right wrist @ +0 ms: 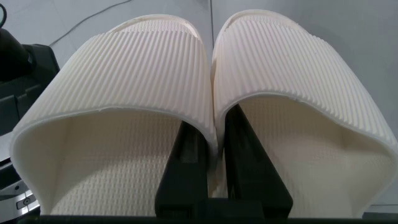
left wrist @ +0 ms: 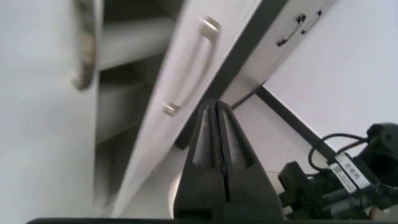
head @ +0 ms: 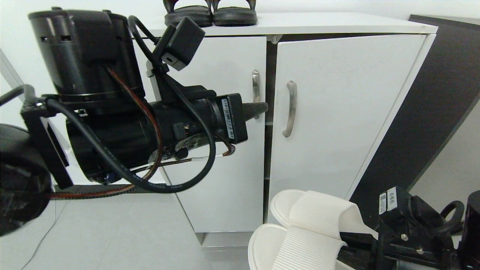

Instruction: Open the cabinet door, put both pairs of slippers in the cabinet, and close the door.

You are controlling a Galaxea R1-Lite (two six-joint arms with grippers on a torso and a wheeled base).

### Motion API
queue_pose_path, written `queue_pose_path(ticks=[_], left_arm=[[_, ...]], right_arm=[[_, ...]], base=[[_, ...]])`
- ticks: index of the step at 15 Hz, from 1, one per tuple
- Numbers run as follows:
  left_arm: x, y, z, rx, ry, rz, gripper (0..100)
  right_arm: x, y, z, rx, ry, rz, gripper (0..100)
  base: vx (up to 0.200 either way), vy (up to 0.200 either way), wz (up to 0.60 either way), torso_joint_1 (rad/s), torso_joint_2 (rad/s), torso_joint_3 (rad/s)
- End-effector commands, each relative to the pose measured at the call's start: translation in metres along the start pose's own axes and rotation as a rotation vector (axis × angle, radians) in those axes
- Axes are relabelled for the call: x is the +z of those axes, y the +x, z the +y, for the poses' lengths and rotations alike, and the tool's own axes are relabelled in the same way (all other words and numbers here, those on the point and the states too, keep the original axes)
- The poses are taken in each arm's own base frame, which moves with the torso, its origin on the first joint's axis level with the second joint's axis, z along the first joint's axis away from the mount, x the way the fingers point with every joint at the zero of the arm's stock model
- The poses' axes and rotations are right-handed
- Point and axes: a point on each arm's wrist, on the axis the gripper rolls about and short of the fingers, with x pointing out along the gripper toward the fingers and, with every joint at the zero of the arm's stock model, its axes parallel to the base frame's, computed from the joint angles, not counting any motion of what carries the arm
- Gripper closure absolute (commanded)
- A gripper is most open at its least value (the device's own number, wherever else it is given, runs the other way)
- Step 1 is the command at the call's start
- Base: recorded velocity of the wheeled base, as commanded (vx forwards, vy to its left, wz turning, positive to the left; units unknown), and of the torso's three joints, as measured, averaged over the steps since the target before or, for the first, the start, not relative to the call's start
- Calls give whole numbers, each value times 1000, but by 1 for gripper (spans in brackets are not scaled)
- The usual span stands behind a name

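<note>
The white cabinet [head: 337,112] has two doors; the right door [left wrist: 180,112] stands slightly ajar, with a dark gap and shelves [left wrist: 124,53] showing inside. My left gripper [head: 262,108] is shut and holds nothing, its tip [left wrist: 216,109] at the gap between the left handle [head: 255,92] and the right handle [head: 289,108]. A pair of black slippers [head: 210,15] rests on the cabinet top. Low at the front, my right gripper [right wrist: 214,146] is shut on the pair of white ribbed slippers [head: 303,228], one finger [right wrist: 186,155] inside each, pinching their inner walls together.
A dark panel [head: 431,123] runs along the cabinet's right side. Pale floor [head: 123,232] lies open to the left of the cabinet. The bulky left arm [head: 112,112] hides much of the left door.
</note>
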Motion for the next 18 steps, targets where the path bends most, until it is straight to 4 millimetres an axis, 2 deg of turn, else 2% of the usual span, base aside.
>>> queue_pose_path(ticks=[1,8,12,16,18], left_arm=[[3,11,16,28,-3,-1,100],[7,60,32,42,-39,-19,100],[9,71,38,33,-47,-30,100],[13,74,36,-17,-43,-33,100],[14,75,36,-20,-42,-38,100]], right_arm=[[0,0,0,1,-2,2,100],[-1,0,0,1,-2,3,100],[-5,0,1,6,-33,18,100],[-7,-1,3,17,-36,26,100],[-11,-2,7,38,-39,40,100]], base=[[0,0,0,0,0,0],[0,0,0,0,0,0],[0,0,0,0,0,0],[0,0,0,0,0,0],[-200,0,0,0,0,0]])
